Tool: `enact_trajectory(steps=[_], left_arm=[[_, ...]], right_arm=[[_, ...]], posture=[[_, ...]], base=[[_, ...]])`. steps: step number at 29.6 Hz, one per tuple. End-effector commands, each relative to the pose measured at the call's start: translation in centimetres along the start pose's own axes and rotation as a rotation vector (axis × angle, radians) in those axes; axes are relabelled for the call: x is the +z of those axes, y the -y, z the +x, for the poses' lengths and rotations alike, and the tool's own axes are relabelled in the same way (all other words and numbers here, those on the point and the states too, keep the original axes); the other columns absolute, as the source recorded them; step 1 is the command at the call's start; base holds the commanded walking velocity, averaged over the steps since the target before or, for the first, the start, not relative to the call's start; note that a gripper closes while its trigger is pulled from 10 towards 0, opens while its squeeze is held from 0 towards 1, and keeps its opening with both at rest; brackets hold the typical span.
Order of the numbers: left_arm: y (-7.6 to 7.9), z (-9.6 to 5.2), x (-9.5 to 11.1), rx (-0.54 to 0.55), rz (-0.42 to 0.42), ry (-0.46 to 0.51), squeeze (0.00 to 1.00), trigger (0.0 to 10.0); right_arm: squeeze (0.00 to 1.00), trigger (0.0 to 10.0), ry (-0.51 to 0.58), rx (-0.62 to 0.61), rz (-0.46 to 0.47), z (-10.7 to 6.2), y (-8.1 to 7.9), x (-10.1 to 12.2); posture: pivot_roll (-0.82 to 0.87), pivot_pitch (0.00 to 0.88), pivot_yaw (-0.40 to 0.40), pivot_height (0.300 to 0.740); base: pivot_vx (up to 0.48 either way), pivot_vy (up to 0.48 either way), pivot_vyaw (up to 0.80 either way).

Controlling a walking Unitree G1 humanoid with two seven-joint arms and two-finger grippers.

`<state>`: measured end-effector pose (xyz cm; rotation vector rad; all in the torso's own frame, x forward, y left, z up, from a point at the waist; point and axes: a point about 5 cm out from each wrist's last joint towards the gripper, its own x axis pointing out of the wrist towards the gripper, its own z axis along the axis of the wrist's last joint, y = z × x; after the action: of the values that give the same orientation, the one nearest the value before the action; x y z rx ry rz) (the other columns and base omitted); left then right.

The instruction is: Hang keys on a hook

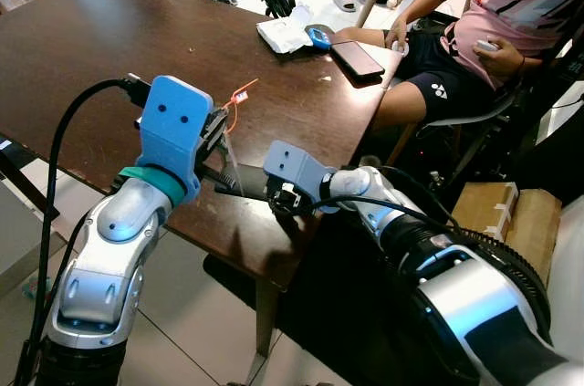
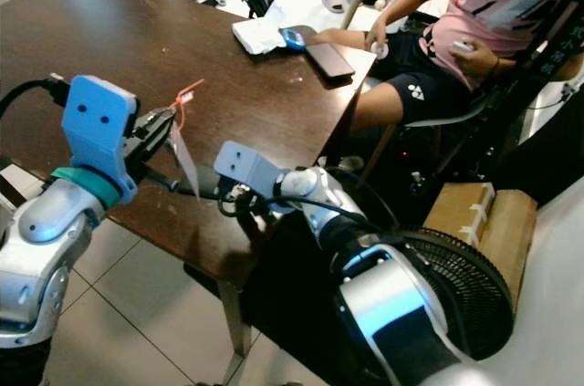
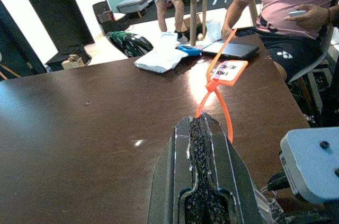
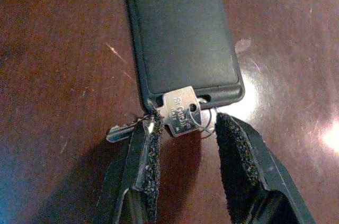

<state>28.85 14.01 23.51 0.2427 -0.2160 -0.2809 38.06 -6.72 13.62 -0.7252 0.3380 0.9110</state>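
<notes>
the keys (image 4: 177, 117) hang just above the dark wooden table (image 1: 109, 48), near its front edge: two can be counted, a silver one with a stamped square head and a second whose blade pokes out beside it, both on a thin wire ring. an orange tie (image 3: 214, 89) with one small orange tag (image 3: 229, 72) runs up from the bunch, and the left gripper (image 3: 204, 128) has its two black fingers pressed together on the lower end of that tie (probably so the keys dangle free below and can be taken by someone else). from the wrist camera on the other arm the keys sit in front of a flat black slab, apparently a fob or card holder hanging with them, though that is a guess.

the right gripper (image 4: 185, 139) comes in low over the table's front edge, just under the left one, its two pads parted to a moderate gap with the key heads between them and one pad touching the blade; nothing is clamped yet. it looks placed to take the bunch by the metal, so the ring is left free for a hook.

farther along the table, towards its far right corner, lie one phone (image 1: 357, 58), one white cloth (image 1: 285, 33) and one blue object (image 1: 318, 36). one seated person (image 1: 493, 35) sits beside that corner.
</notes>
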Motion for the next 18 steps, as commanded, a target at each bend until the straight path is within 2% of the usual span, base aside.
enact_trajectory(steps=[1,2,3,7,15,18], left_arm=[[-0.09,-0.19,-0.15,0.007,-0.006,-0.011,0.00,10.0],[-0.09,-0.19,-0.15,0.007,-0.006,-0.011,0.00,10.0],[-0.10,-0.20,-0.15,0.007,-0.006,-0.011,0.00,10.0],[-0.10,-0.22,-0.18,0.005,-0.006,-0.011,0.00,10.0],[-0.05,-0.21,-0.20,0.003,-0.006,-0.014,0.00,10.0],[-0.03,-0.23,-0.22,0.002,-0.006,-0.014,0.00,10.0]], right_arm=[[0.00,10.0,-0.024,-0.008,0.063,0.04,-0.11,-0.68],[0.00,10.0,-0.024,-0.008,0.063,0.04,-0.11,-0.68],[0.00,10.0,0.008,-0.013,0.116,-0.06,0.09,-0.53],[0.00,10.0,0.042,0.004,0.162,-0.14,0.16,-0.32],[0.00,10.0,0.107,0.096,0.167,-0.30,-0.25,0.01],[0.00,10.0,0.133,0.070,0.171,-0.46,0.07,0.17]], posture=[[0.11,0.053,0.029,0.740],[0.11,0.053,0.029,0.740],[0.12,0.052,0.030,0.740],[0.12,0.052,0.031,0.740],[0.12,0.049,0.033,0.740],[0.11,0.045,0.035,0.740]], base=[[0.000,0.000,0.00],[0.000,0.000,0.00],[0.000,0.000,0.00],[0.000,0.000,0.00],[0.000,0.000,0.00],[0.000,0.000,0.00]])
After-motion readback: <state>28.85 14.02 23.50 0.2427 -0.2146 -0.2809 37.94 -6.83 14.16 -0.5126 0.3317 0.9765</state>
